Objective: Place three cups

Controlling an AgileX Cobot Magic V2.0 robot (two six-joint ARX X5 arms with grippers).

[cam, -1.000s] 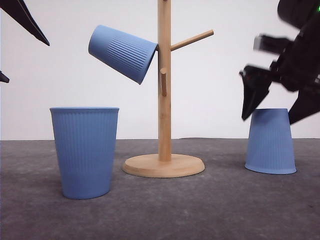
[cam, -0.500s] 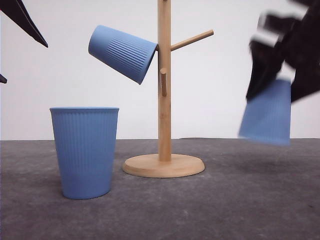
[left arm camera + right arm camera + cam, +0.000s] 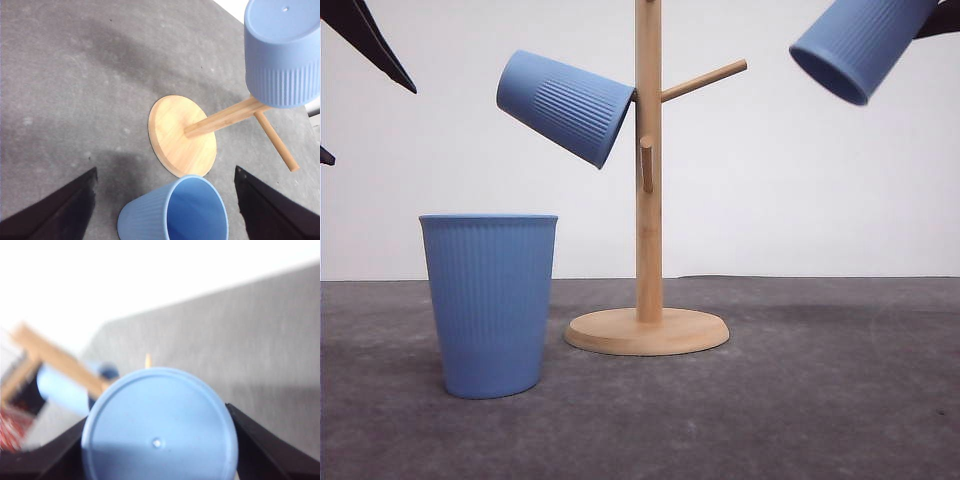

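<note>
Fingers point(image 3: 45, 460) have lifted the right cup point(image 3: 860, 45) off the table point(image 3: 800, 400).

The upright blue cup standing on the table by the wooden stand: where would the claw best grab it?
Probably across the ribbed side wall of the upright cup, coming down from above, where the left claw hangs open. The cup stands mouth up, tapers toward its base, and has open table on both sides. The wooden stand stands apart on its right.
</note>
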